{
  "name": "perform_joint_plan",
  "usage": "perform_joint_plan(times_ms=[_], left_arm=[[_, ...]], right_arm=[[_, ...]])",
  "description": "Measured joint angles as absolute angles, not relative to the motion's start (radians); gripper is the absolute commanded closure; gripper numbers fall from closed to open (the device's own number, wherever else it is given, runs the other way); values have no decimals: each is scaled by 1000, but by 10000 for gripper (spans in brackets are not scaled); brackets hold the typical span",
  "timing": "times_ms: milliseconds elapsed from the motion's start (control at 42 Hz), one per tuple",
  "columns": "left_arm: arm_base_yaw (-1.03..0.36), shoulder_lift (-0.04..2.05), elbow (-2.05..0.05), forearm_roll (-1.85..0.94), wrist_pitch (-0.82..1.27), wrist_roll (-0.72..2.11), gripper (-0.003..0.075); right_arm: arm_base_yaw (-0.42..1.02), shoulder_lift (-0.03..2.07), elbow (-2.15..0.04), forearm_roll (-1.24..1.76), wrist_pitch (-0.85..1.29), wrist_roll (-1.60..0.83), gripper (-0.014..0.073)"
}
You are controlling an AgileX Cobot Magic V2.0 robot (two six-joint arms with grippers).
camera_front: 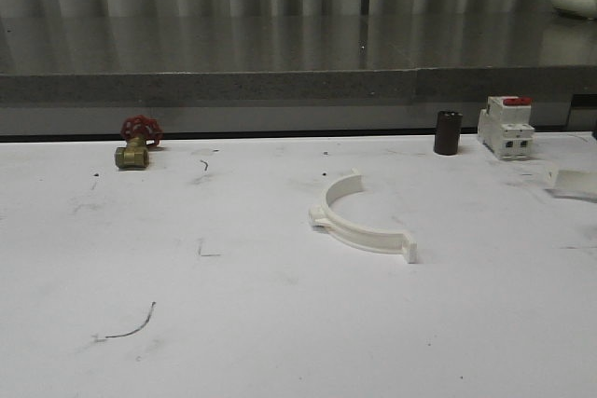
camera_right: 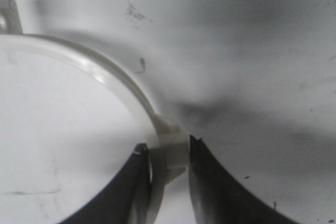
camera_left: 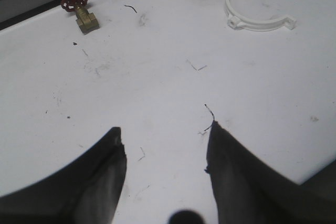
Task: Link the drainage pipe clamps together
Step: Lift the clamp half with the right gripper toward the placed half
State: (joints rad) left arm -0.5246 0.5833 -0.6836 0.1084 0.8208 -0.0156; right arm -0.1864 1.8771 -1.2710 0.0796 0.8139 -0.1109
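One white drainage pipe clamp (camera_front: pixel 364 235) lies flat on the white table, a little right of centre, its open side facing the far right. It also shows far ahead of my left gripper (camera_left: pixel 164 127) as a white arc (camera_left: pixel 260 23). That gripper hangs open over bare table with nothing between its dark fingers. My right gripper (camera_right: pixel 168 148) is shut on the raised block of a second white clamp band (camera_right: pixel 113 80). The band curves away from the fingers to a square tab (camera_right: pixel 9 14), just above the table.
A brass valve with a red handwheel (camera_front: pixel 135 144) stands at the back left, also seen in the left wrist view (camera_left: pixel 81 11). A dark cylinder (camera_front: pixel 448 132) and a white breaker with a red top (camera_front: pixel 506 126) stand at the back right. A whitish piece (camera_front: pixel 574 179) sits at the right edge.
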Motion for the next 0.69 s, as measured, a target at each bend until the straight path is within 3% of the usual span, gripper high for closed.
perform_joint_plan(times_ms=[238,690], left_arm=[[-525,583,-684,108,821,-16,374],[-525,583,-684,108,821,-16,374]], right_arm=[[-124,1771,-1372,103,943,-106,536],[228,1779,-1594,17,1059,114,536]])
